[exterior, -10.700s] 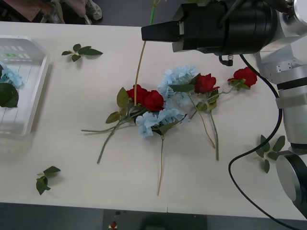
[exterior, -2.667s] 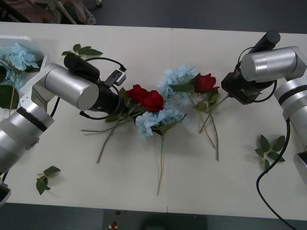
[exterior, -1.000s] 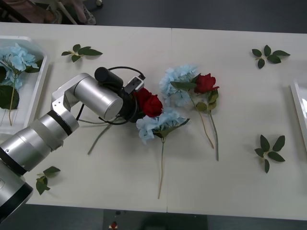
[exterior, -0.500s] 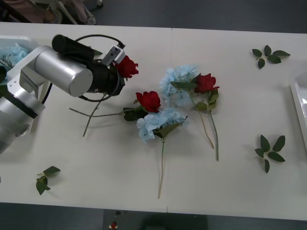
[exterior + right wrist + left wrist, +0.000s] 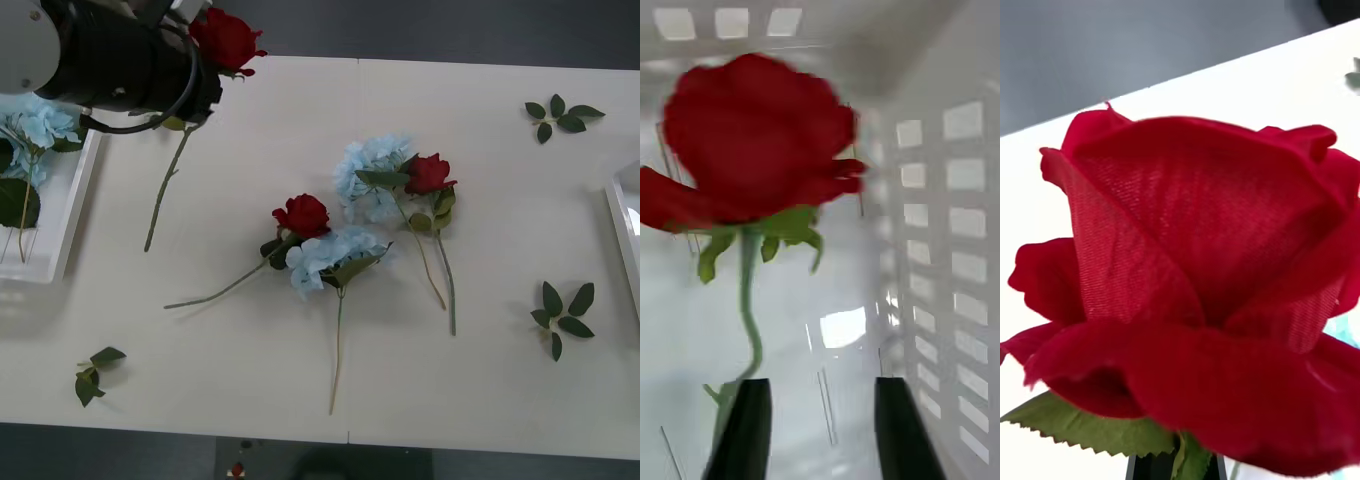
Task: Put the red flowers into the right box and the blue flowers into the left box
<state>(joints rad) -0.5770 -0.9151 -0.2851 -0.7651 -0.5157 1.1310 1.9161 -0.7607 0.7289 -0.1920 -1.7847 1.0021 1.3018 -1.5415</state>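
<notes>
The left hand holds a red rose tight, high over the table's far left, and the right hand is letting go of another red rose in a basket.

A cream table spans nearly the whole front view, with a thin seam running from 12 to 6 o'clock. Beyond its far edge, at 12 o'clock, lies dark grey floor. A dark strip borders the near edge at 6 o'clock.
</notes>
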